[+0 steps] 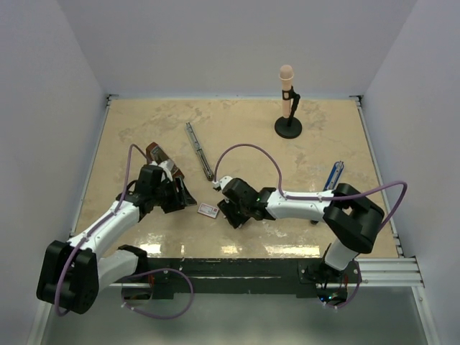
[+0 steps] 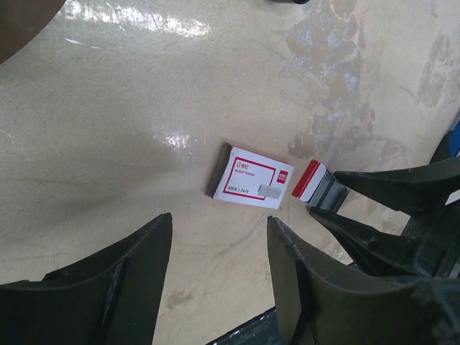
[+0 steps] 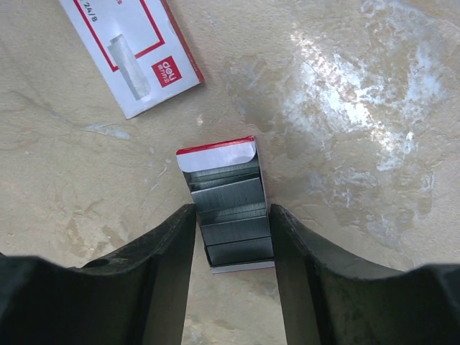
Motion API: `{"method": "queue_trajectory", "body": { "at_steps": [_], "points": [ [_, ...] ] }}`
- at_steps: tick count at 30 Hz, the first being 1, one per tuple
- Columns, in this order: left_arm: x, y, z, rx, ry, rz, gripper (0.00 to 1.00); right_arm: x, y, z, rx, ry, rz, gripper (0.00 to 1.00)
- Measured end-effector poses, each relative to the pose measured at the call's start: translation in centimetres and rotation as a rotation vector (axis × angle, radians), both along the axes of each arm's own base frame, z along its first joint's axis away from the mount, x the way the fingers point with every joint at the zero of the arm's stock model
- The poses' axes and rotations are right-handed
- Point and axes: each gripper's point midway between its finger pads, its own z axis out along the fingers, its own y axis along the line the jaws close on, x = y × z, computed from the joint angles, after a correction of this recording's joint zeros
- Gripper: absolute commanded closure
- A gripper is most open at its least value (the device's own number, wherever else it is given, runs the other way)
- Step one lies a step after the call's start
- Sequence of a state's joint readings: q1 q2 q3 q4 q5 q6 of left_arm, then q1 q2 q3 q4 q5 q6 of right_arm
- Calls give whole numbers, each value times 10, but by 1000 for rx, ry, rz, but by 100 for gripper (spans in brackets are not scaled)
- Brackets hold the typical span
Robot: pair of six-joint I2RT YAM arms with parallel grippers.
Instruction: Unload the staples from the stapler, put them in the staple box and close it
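Note:
Several silvery strips of staples [image 3: 230, 215] lie in a small open cardboard tray with a red-and-white flap [image 3: 215, 154] on the table. My right gripper [image 3: 231, 208] stands open astride this tray, its fingers close along both long sides. The tray [image 2: 316, 183] also shows in the left wrist view, with the right fingers [image 2: 388, 187] around it. My left gripper [image 2: 219, 219] is open and empty, just short of the red-and-white box sleeve [image 2: 251, 176]. A brown object [image 1: 154, 152], possibly the stapler, lies behind the left gripper [image 1: 181, 198], partly hidden.
The box sleeve [image 1: 208, 210] lies between the two grippers. A long grey metal bar [image 1: 200, 151] lies at an angle mid-table. A pink-tipped rod on a black round base [image 1: 287, 100] stands at the back right. A blue item [image 1: 333, 175] lies at the right.

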State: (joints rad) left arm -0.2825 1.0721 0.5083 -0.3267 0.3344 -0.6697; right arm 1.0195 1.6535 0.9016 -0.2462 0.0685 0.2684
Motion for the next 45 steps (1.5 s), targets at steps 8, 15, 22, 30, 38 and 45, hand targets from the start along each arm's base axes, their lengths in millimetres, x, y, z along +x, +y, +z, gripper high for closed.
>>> {"method": "queue_trajectory", "body": {
  "at_steps": [8, 15, 22, 30, 38, 45],
  "points": [
    [4, -2, -5, -5, -1, -4, 44, -7, 12, 2, 24, -31, 42, 58],
    [1, -3, -16, -5, 31, -11, 47, -11, 20, 0, 27, -42, 67, 59],
    [0, -3, -23, -1, 48, -13, 50, -5, 28, 0, 32, -62, 64, 60],
    [2, -3, -30, 5, 65, -12, 50, -1, 30, 1, 26, -77, 54, 60],
    [1, -3, -33, 12, 74, -14, 50, 3, 29, 1, 19, -92, 15, 60],
    [4, -4, -31, 6, 60, -17, 50, 4, 29, 1, 22, -92, -9, 60]
  ]
}}
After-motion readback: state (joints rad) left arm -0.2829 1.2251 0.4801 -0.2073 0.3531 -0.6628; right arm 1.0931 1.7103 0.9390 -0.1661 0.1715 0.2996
